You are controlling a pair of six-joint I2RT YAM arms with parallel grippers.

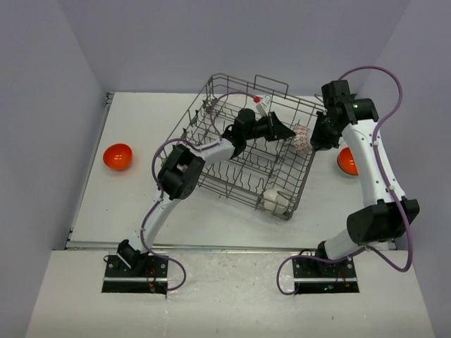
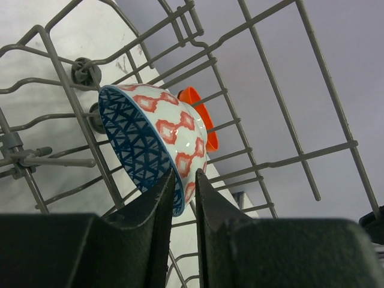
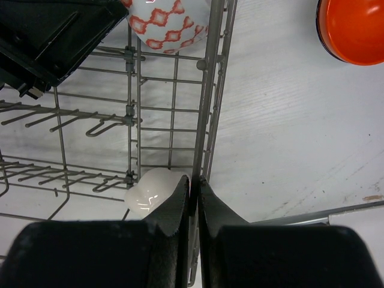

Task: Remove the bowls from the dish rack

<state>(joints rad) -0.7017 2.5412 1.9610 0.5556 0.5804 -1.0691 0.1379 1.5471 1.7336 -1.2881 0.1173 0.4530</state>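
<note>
The grey wire dish rack [image 1: 232,151] stands skewed in the middle of the table. My left gripper [image 2: 185,180] reaches inside it and is slightly open around the rim of the white bowl with red pattern [image 2: 174,129], one finger inside and one outside; the bowl also shows in the top view [image 1: 301,139]. My right gripper [image 3: 195,185] is shut on the rack's right rim wire [image 3: 207,108]. A plain white bowl [image 3: 153,189] lies in the rack's near right corner. One orange bowl [image 1: 118,156] sits on the table at left, another [image 1: 347,160] at right. No blue-teal bowl shows.
A small white thing with a red tip [image 1: 261,103] sits on my left gripper. Grey walls close in the table at left, back and right. The right orange bowl [image 3: 354,27] lies just outside the rack wall, near my right arm.
</note>
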